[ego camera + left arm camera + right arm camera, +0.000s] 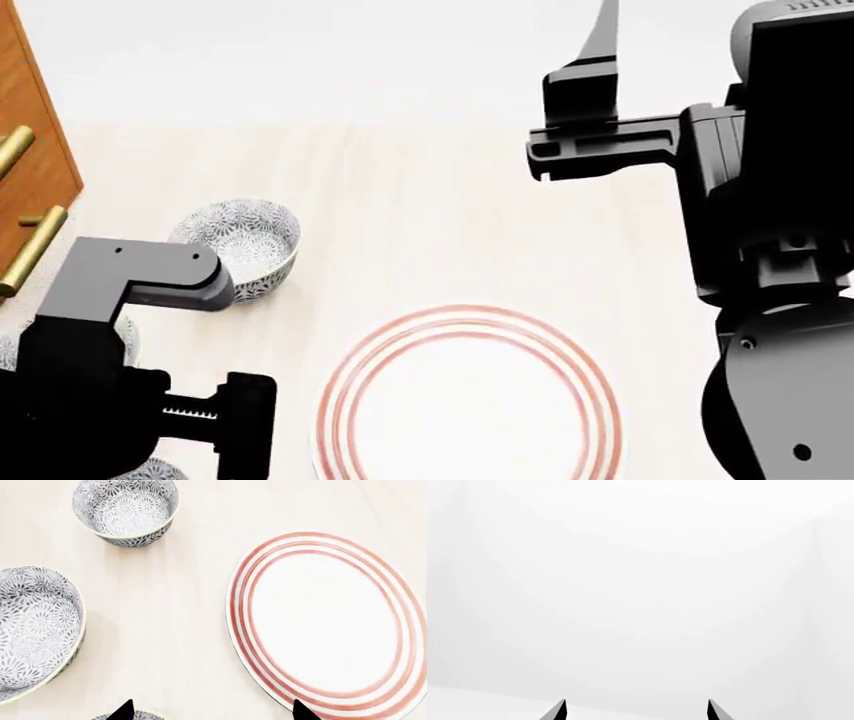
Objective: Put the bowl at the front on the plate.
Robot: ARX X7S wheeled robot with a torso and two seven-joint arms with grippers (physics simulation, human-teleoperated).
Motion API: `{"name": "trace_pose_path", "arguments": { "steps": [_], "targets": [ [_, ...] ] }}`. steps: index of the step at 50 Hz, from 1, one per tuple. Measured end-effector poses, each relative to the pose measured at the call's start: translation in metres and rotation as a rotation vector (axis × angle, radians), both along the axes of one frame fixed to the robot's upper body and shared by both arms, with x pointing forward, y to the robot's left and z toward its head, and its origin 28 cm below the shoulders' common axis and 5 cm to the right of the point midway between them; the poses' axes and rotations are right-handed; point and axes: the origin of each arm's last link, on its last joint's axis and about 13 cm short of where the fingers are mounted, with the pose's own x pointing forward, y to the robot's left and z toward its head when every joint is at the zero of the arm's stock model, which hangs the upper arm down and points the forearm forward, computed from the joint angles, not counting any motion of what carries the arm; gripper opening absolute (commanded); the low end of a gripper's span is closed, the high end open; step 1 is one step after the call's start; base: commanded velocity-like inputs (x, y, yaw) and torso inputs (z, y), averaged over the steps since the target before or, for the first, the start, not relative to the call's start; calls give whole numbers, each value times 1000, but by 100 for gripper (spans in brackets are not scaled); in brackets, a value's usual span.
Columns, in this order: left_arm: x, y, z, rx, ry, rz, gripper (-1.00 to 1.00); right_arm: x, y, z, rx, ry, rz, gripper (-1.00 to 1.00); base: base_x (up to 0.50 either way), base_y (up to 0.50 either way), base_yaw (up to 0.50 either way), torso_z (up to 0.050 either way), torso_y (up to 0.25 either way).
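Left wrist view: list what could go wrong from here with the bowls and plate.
1. Three identical bowls cluster together: one, a second, and a sliver of the front bowl at the frame edge. The open left pincer could descend on the wrong one.
2. The front bowl is mostly out of view, so aligning the grasp may be imprecise.
3. The plate lies close by; a fingertip might nudge its rim.

3 patterned bowls, wooden cabinet
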Motion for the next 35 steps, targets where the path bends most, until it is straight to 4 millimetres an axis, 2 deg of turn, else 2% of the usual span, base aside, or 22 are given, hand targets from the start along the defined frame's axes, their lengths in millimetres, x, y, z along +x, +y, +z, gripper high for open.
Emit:
{"name": "trace_pose_path", "arguments": {
  "steps": [35],
  "targets": [
    [-14,-1,-20,0,125,11,100,1,-2,2,-1,1,-12,100,0,0,0,0,0]
  ]
}}
